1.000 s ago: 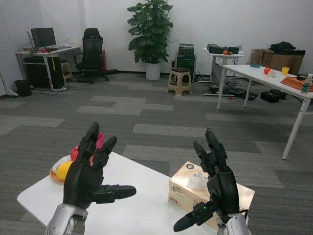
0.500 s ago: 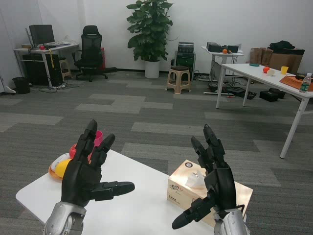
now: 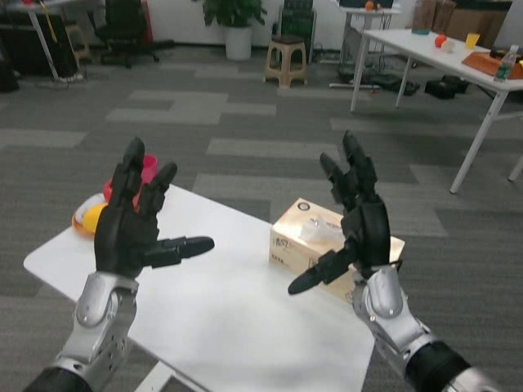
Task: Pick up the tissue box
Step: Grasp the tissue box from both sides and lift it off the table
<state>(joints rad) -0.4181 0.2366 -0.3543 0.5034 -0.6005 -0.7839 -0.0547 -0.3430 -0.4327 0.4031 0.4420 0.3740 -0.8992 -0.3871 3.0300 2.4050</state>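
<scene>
While both my robot hands, left robot hand [image 3: 129, 233] and right robot hand [image 3: 357, 224], hover spread and empty, I must next close on the tissue box [image 3: 327, 248].

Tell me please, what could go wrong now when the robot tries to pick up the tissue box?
1. The tissue box lies near the table's far right edge; a push from the right hand might slide it off.
2. The left hand hovers well to the box's left, so a two-handed squeeze could close unevenly and turn the box.
3. Fingers may crush the protruding tissue.
</scene>
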